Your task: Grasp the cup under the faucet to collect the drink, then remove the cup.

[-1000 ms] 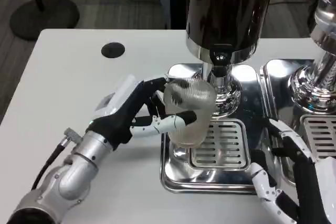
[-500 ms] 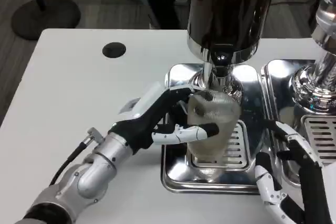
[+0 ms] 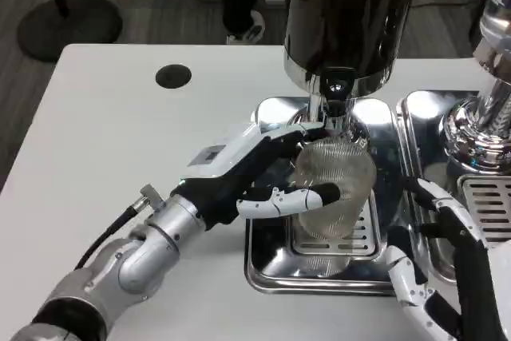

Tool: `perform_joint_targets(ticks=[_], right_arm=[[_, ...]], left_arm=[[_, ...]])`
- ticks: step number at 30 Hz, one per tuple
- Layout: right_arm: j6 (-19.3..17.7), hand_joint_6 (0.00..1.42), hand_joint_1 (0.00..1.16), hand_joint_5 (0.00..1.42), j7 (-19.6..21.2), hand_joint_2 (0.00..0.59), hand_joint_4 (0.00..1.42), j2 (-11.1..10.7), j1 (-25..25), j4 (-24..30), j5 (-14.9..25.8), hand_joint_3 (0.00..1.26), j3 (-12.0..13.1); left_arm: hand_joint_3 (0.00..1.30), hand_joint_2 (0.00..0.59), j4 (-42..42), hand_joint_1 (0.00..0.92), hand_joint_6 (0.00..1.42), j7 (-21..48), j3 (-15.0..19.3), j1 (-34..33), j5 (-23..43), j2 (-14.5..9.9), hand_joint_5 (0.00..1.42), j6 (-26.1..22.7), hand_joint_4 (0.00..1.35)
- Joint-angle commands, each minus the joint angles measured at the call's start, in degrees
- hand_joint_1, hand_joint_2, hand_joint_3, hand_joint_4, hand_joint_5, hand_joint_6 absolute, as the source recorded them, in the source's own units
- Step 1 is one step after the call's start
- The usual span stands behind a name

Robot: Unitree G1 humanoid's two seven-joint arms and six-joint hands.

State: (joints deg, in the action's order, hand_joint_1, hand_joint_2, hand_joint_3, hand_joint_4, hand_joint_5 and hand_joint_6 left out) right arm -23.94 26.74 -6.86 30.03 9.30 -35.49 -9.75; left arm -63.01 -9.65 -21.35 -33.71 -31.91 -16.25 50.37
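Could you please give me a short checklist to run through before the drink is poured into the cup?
1. Left hand letting go of the cup: ok.
2. Cup sits below the faucet: ok.
3. Cup upright: ok.
4. Cup over the drip tray: ok.
5. Right hand apart from the cup: ok.
6. Drink flowing: no.
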Motion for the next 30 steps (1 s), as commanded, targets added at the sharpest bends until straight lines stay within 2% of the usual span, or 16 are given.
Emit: perform_joint_targets(ticks=[1,7,9,17,19,22,24,30], right_arm=[[-0.29,0.42,0.42,0.25,-0.61,0.435,0.21,-0.01,-0.69,-0.9,0.78,0.29,0.0],[-0.39,0.42,0.42,0.25,-0.95,0.435,0.21,-0.29,-1.49,-1.31,1.17,0.29,0.06],[-0.44,0.42,0.42,0.25,-1.02,0.435,0.21,-0.33,-1.51,-1.45,1.37,0.29,0.09],[-0.46,0.42,0.42,0.25,-1.17,0.435,0.21,-0.45,-1.86,-1.99,1.69,0.29,0.26],[0.37,0.39,0.41,0.25,-1.01,0.441,0.21,-0.61,-1.89,-1.75,0.47,0.29,0.36],[3.51,0.26,0.41,0.2,-0.91,0.451,0.21,-0.77,-1.44,-0.25,-3.07,0.29,0.84],[5.16,0.24,0.41,0.16,-0.99,0.478,0.19,-1.05,-1.17,0.49,-4.62,0.28,1.26],[9.02,0.2,0.4,0.11,-1.82,0.538,0.15,-2.76,-1.25,2.54,-9.12,0.27,1.42]], left_arm=[[0.23,0.103,1.91,0.123,0.35,-0.71,0.2,0.52,0.21,-1.12,0.35,1.04,0.2],[0.21,0.09,5.33,0.104,0.31,0.74,1.69,2.4,2.39,-2.98,0.31,2.95,0.17],[0.21,0.088,8.31,0.102,0.31,3.67,3.33,4.02,5.57,-5.63,0.31,4.88,0.17],[0.2,0.099,18.52,0.095,0.33,15.84,8.19,8.06,16.97,-11.53,0.27,5.43,0.19],[0.19,0.1,20.29,0.081,0.34,19.86,9.03,8.4,20.97,-11.93,0.26,4.61,0.19],[0.19,0.086,23.47,0.052,0.33,28.08,10.29,8.15,29.09,-12.05,0.25,2.95,0.19],[0.19,0.09,25.55,0.045,0.33,32.33,10.85,7.64,32.83,-11.94,0.25,1.56,0.19],[0.19,0.083,27.82,0.013,0.31,41.94,11.89,5.52,37.44,-11.7,0.24,-2.85,0.18]])
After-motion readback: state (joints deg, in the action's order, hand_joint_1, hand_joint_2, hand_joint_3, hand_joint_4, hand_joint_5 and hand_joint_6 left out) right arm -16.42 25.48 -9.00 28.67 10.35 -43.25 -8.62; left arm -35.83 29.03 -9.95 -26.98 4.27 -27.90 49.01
